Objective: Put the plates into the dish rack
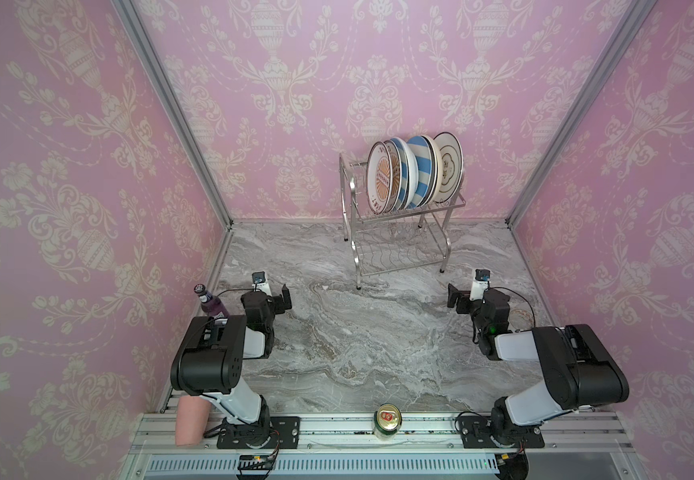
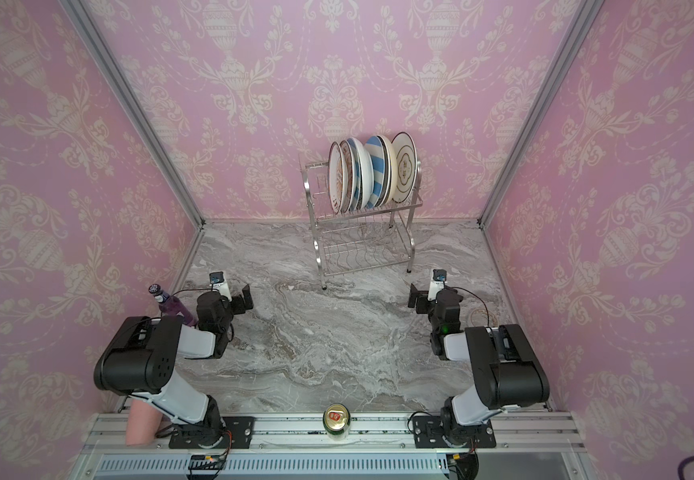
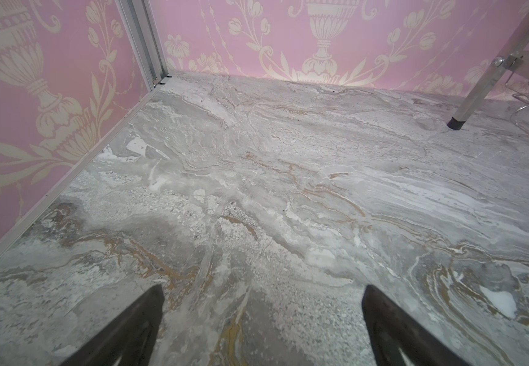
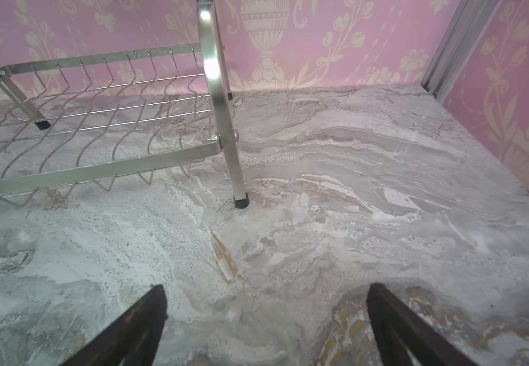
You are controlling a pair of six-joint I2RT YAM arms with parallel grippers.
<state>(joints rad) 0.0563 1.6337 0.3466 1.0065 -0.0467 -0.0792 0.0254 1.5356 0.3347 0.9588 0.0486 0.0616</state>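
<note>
The dish rack (image 1: 412, 212) (image 2: 370, 212) is shiny steel wire with two tiers and stands at the back of the marble table in both top views. Several plates (image 1: 414, 172) (image 2: 372, 172) stand upright in its top tier: an orange sunburst one in front, blue-and-white striped ones in the middle, a dark-lined white one at the right end. The lower tier holds nothing. My left gripper (image 1: 284, 297) (image 3: 263, 294) hovers open over bare marble, well short of the rack. My right gripper (image 1: 454, 297) (image 4: 266, 294) is open too, near the rack's front right leg (image 4: 236, 177).
A purple bottle (image 1: 211, 304) stands by the left wall behind the left arm. A pink cylinder (image 1: 190, 419) and a gold-topped can (image 1: 387, 420) sit on the front rail. Pink papered walls close in three sides. A rack leg (image 3: 475, 95) shows in the left wrist view.
</note>
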